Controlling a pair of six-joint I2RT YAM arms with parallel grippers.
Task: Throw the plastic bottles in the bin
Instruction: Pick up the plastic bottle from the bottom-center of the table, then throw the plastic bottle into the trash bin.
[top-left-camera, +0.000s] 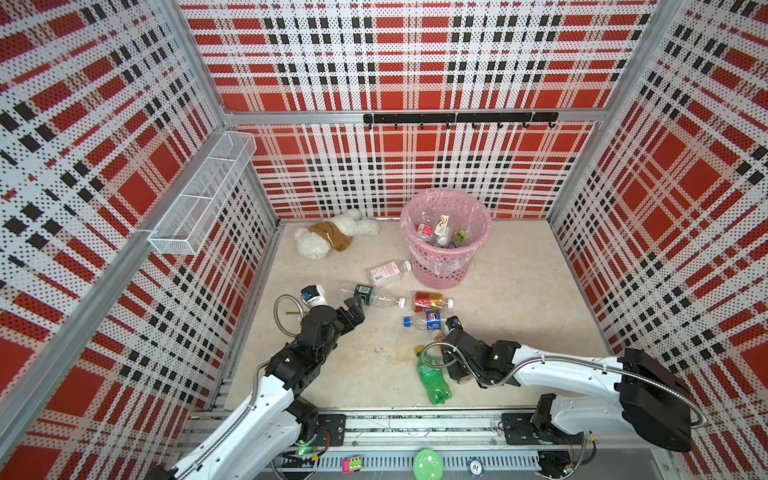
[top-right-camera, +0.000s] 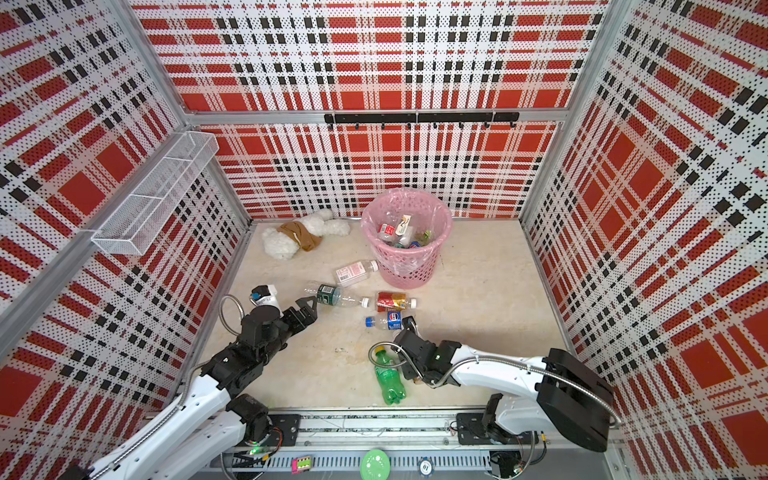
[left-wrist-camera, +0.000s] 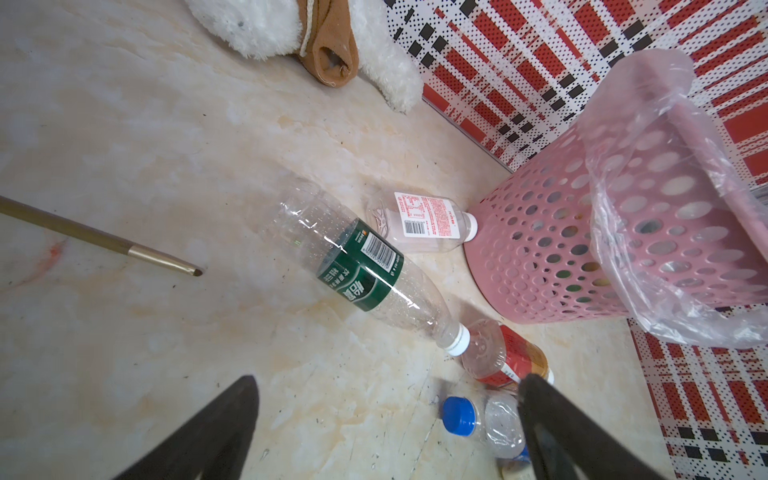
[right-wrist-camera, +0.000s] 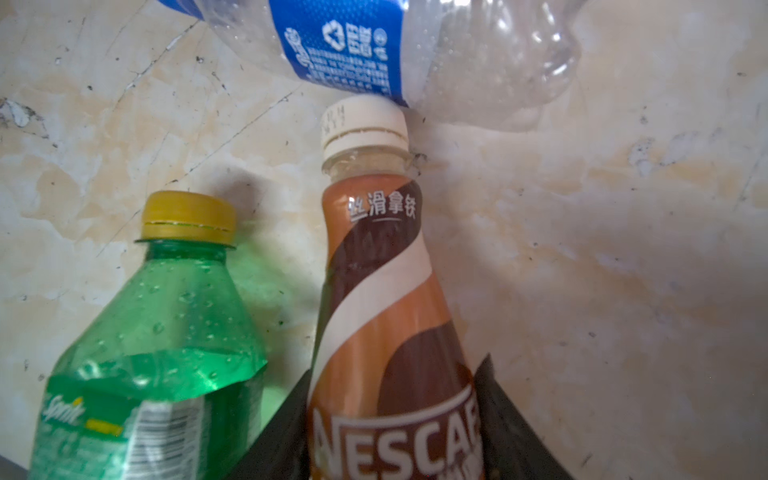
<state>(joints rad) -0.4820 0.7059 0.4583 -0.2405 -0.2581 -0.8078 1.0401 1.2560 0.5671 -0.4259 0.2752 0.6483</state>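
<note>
Green plastic lies nearest: a yellow-capped green bottle (top-left-camera: 432, 378) on the worktop (top-left-camera: 519, 324), and just right of it the right gripper (right-wrist-camera: 392, 399) clamps both sides of the brown coffee bottle (right-wrist-camera: 386, 311), whose white cap touches the blue-labelled bottle (top-left-camera: 430, 319). Farther left the left gripper (left-wrist-camera: 388, 380) hangs wide open and empty beside the clear green-labelled bottle (top-left-camera: 365, 294), with the pink bin (top-left-camera: 444, 270) at the far side. Grasping seems the step in hand; next the right arm must lift the coffee bottle clear and carry it over the bin's rim.

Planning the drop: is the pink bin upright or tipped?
Upright. In both top views the bin stands on its base, mouth up, with bottles lying inside.
</note>
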